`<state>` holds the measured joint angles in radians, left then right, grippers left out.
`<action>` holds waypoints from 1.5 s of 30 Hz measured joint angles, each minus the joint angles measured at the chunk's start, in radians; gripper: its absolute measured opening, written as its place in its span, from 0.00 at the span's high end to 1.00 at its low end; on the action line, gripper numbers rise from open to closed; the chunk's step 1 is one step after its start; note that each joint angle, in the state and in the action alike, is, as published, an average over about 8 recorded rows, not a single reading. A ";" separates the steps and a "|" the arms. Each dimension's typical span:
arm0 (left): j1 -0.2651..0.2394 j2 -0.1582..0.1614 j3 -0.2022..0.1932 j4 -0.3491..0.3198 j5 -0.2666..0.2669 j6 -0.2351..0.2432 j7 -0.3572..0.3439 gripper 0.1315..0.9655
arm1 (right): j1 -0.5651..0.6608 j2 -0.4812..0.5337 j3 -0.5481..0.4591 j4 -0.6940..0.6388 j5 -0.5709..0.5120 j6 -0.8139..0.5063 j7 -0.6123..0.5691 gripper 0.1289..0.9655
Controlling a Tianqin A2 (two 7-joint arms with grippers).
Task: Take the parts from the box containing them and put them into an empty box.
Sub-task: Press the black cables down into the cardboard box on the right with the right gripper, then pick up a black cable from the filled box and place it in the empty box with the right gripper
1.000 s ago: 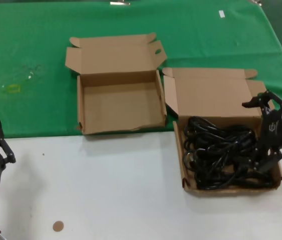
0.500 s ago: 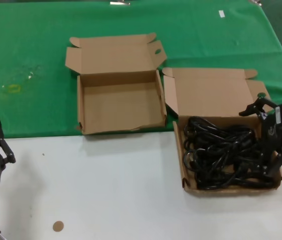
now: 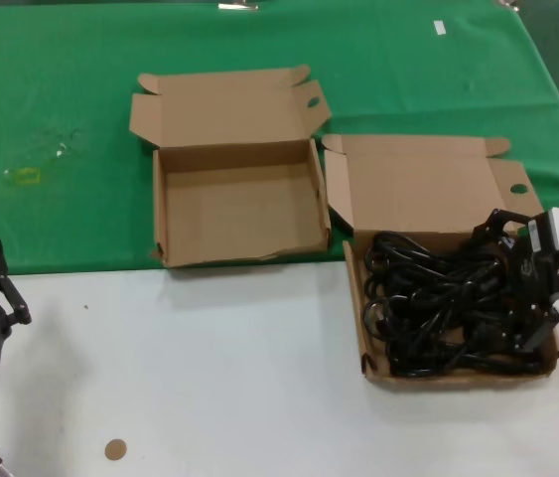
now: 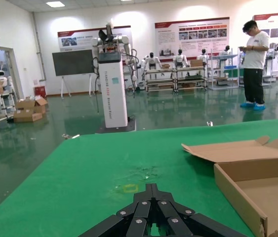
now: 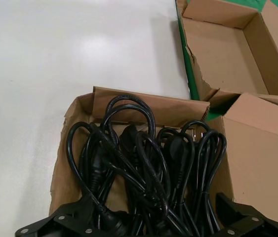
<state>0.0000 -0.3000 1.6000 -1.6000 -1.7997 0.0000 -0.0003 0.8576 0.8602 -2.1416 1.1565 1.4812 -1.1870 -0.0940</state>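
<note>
Illumination is bright, even and overhead; the white table (image 3: 209, 378) shows a soft sheen in the right wrist view, without hard glare; shadows are short and faint, lying close under the box containing them (image 3: 368, 368) and inside the empty box (image 3: 239, 214); ceiling panels reflect on the glossy hall floor (image 4: 40, 148); the left pincer (image 4: 151, 228) appears dark and slightly soft at close range.

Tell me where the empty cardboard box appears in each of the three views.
Head view: empty box, centre-left, on the green cloth.
Left wrist view: its wall at the right edge.
Right wrist view: upper right corner.
Shared landmark: its torn front edge, beside the box of power cords.
</note>
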 joint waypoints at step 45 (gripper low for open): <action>0.000 0.000 0.000 0.000 0.000 0.000 0.000 0.99 | 0.060 -0.084 0.015 -0.094 -0.118 -0.076 -0.019 0.85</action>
<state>0.0000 -0.3000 1.6000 -1.6000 -1.7997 0.0000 -0.0003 0.9178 0.7757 -2.1268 1.0627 1.3634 -1.2633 -0.1131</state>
